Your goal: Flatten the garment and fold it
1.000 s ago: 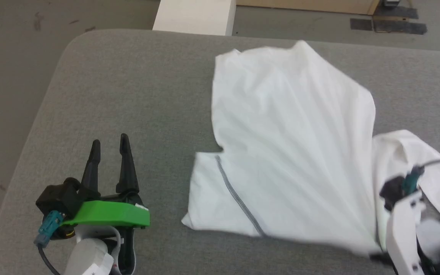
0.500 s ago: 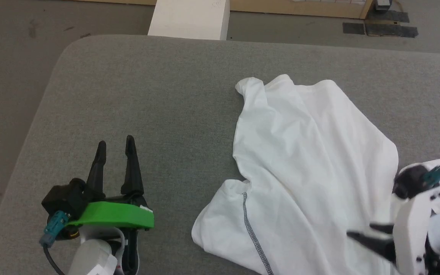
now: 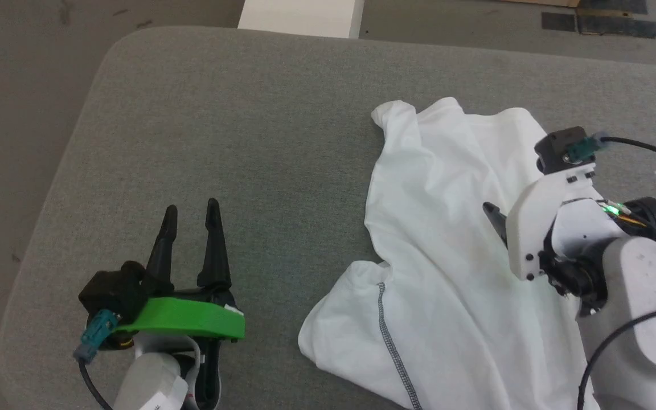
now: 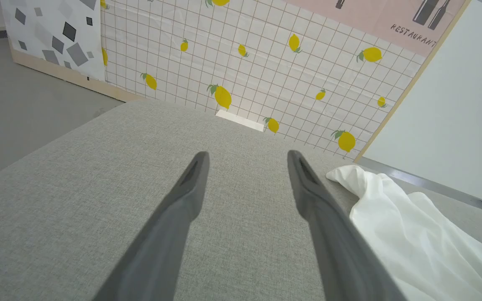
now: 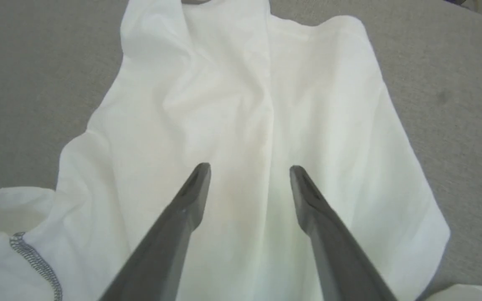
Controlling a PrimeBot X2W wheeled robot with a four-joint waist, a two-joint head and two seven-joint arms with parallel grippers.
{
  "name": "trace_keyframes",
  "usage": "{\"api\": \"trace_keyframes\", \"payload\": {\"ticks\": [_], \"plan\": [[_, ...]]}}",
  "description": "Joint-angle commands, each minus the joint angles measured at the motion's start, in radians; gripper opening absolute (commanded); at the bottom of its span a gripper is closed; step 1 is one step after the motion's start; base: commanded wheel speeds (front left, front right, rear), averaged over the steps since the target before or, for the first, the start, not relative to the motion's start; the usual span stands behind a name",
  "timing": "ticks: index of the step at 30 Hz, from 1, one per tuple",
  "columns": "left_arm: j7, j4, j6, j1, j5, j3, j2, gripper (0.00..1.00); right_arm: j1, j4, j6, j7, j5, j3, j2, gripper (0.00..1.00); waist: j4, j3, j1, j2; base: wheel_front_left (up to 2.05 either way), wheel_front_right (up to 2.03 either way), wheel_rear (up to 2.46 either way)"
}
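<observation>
The garment [image 3: 442,250], a white thin shirt with a dark grey stitched seam [image 3: 393,347], lies rumpled on the right half of the grey table [image 3: 237,125]. Above its middle hovers my right gripper [image 5: 249,169], open, with nothing between its fingers; in the head view one dark fingertip [image 3: 490,212] pokes out from its white wrist. My left gripper [image 3: 189,209] rests open over bare table at the lower left, well apart from the garment [image 4: 408,234]. The shirt's lower right runs under my right arm and out of frame.
A white box [image 3: 299,17] stands on the floor beyond the table's far edge. The table's rounded far-left corner [image 3: 117,51] drops to grey floor. A lemon-patterned wall panel [image 4: 245,62] rises behind the table in the left wrist view.
My right gripper has let go of the garment and opened, then risen over its middle. The lifted cloth has dropped onto the table in a rumpled heap. The head camera shifted; my left gripper stayed.
</observation>
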Motion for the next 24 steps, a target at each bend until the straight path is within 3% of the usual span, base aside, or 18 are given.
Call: {"api": "trace_keyframes", "payload": {"ticks": [1,7,11,13,14,24], "plan": [[-0.005,-0.002,0.001,-0.019,-0.009,-0.005,-0.002,1.0,-0.037,0.041,-0.001,-0.024,-0.036,0.007,0.006,1.0,0.029,0.028,0.0,0.0,0.0,0.0,0.0],[-0.005,-0.003,0.004,-0.039,-0.027,-0.026,-0.002,1.0,-0.131,0.234,-0.001,-0.058,-0.194,-0.007,0.015,1.0,0.073,0.068,0.0,0.0,0.0,0.0,0.0],[-0.005,-0.003,0.006,-0.042,-0.038,-0.027,-0.002,1.0,-0.16,0.327,-0.001,-0.032,-0.214,-0.014,0.021,1.0,0.093,0.081,0.0,0.0,0.0,0.0,0.0],[-0.005,-0.004,0.006,-0.043,-0.042,-0.028,-0.002,1.0,-0.172,0.356,-0.001,-0.011,-0.212,-0.012,0.017,0.2,0.1,0.088,0.0,0.0,0.0,0.0,0.0],[-0.005,-0.004,0.005,-0.045,-0.044,-0.03,-0.002,1.0,-0.183,0.366,-0.001,-0.007,-0.21,-0.006,0.009,0.0,0.105,0.093,0.0,0.0,0.0,0.0,0.0],[-0.005,-0.013,0.005,-0.085,-0.072,-0.066,-0.002,1.0,-0.412,0.391,-0.001,-0.094,-0.248,-0.037,-0.041,0.0,0.154,0.163,0.0,0.0,0.0,0.0,0.0]]}}
